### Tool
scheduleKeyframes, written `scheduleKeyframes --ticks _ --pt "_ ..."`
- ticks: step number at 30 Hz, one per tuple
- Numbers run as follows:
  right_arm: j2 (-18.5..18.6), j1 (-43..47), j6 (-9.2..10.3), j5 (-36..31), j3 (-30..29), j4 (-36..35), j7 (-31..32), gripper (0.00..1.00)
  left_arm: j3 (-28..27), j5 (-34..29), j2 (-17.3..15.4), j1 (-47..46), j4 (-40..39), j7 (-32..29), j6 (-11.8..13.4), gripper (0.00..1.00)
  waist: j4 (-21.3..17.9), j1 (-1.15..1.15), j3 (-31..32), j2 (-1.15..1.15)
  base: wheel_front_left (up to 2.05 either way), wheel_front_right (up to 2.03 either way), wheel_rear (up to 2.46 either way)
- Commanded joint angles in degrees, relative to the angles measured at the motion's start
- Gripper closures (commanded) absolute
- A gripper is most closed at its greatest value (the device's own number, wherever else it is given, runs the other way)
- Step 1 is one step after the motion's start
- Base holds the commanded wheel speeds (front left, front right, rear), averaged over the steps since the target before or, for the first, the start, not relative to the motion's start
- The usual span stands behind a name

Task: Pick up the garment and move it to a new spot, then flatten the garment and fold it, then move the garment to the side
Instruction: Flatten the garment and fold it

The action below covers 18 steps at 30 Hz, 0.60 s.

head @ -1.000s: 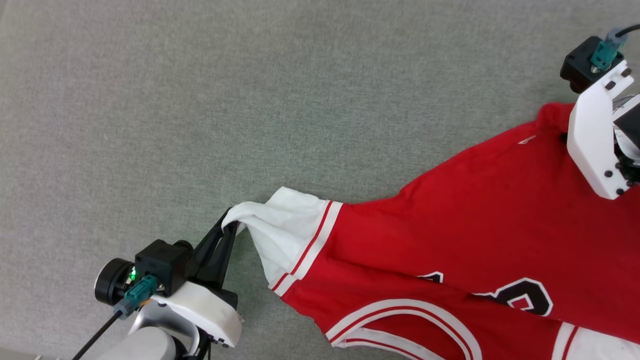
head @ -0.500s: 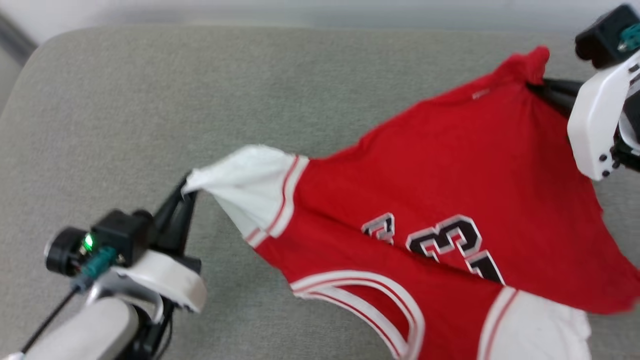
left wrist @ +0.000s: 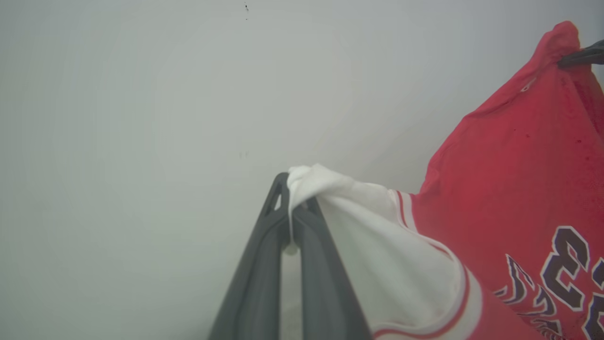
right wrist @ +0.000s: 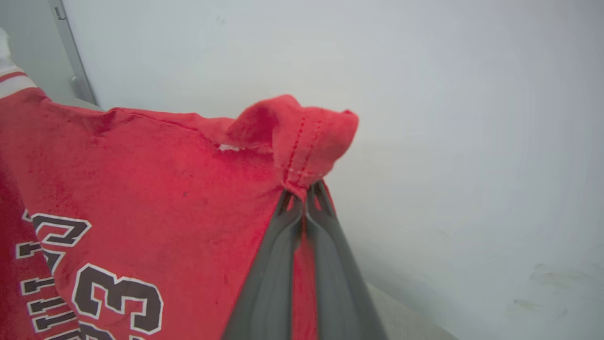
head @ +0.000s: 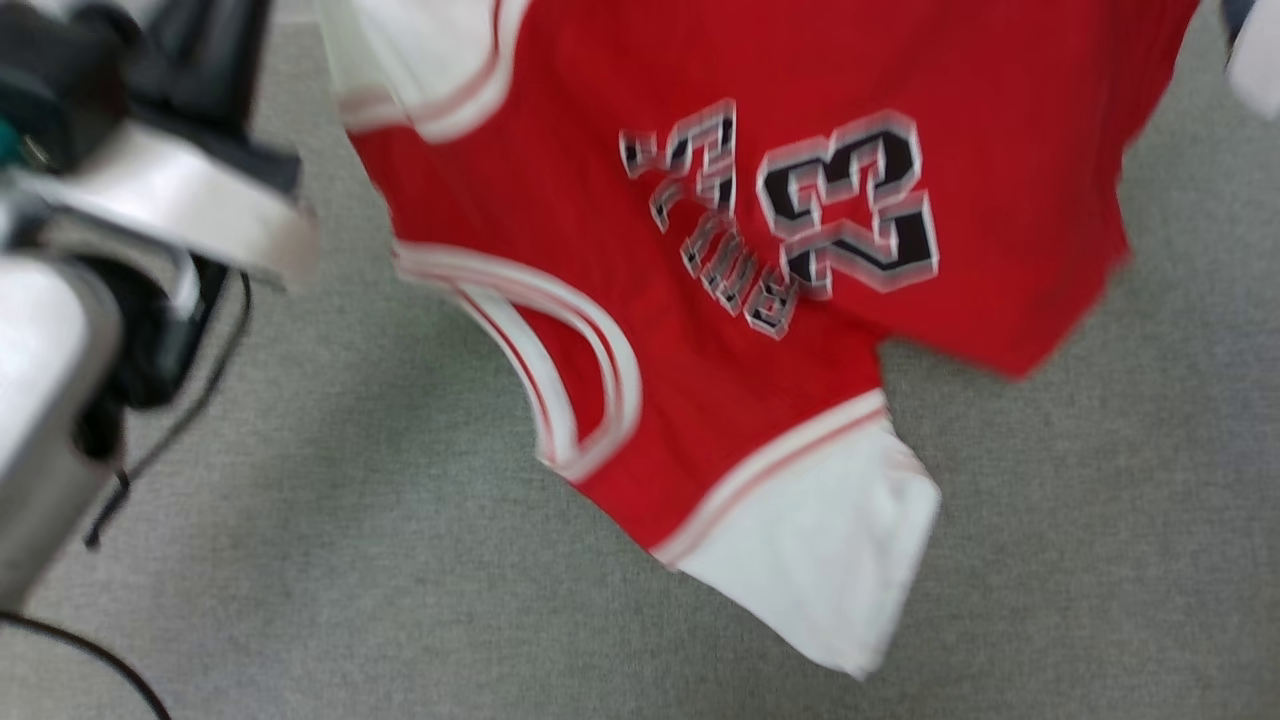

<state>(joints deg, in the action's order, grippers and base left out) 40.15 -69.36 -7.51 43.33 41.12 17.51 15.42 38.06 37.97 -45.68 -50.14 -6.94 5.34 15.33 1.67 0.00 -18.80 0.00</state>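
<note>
A grey fabric surface point(head: 300, 560) spreads beneath the robot, and a pale wall point(left wrist: 141, 118) stands beyond its left hand point(left wrist: 293, 198). The garment point(head: 560, 180), a red basketball shirt with white sleeves, hangs spread out between the two hands and below them. Its printed face is towards the head camera. The blurred left arm point(head: 40, 400) is at the near left of the shirt. One white sleeve point(head: 830, 560) with red-and-white trim dangles lowest, far below both hands; whether it touches the surface cannot be told. The black, white-edged "23" print point(head: 850, 200) reads upside down in the head view. The left hand is pinched tight on the cuff of the other white sleeve point(left wrist: 358, 226), which bunches over its fingertips. The right hand point(right wrist: 302, 198) is likewise closed, and its fingers clamp a stitched red hem corner point(right wrist: 302, 137) that folds over just above them.
</note>
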Motion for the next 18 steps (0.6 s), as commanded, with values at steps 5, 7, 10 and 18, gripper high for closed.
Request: scheduleKeyframes --ticks 5,7,10,18 --pt "-4.6 -8.6 0.04 -5.4 -7.1 2.8 -1.6 1.00 -2.4 -1.8 2.4 -15.2 4.1 -2.1 -3.7 1.00 -0.7 0.00 -6.6 0.00 0.00 0.00 0.00" --pt "-6.0 -11.9 0.04 -7.3 -9.1 3.7 -1.6 1.00 -3.1 -2.2 3.4 -20.6 6.3 -2.6 -5.0 1.00 -0.7 0.00 -8.5 0.00 0.00 0.00 0.00" --pt "-8.0 -17.1 0.04 -10.5 -11.1 5.1 -1.5 1.00 -3.3 -3.5 4.8 -28.4 10.0 -3.4 -7.0 1.00 -0.7 0.00 -11.3 0.00 0.00 0.00 0.00" --pt "-10.8 -30.9 0.04 -17.7 -12.4 9.8 -1.0 1.00 -4.0 -6.4 9.1 -47.6 20.7 -2.9 -11.9 1.00 0.0 0.00 -16.2 0.00 0.00 0.00 0.00"
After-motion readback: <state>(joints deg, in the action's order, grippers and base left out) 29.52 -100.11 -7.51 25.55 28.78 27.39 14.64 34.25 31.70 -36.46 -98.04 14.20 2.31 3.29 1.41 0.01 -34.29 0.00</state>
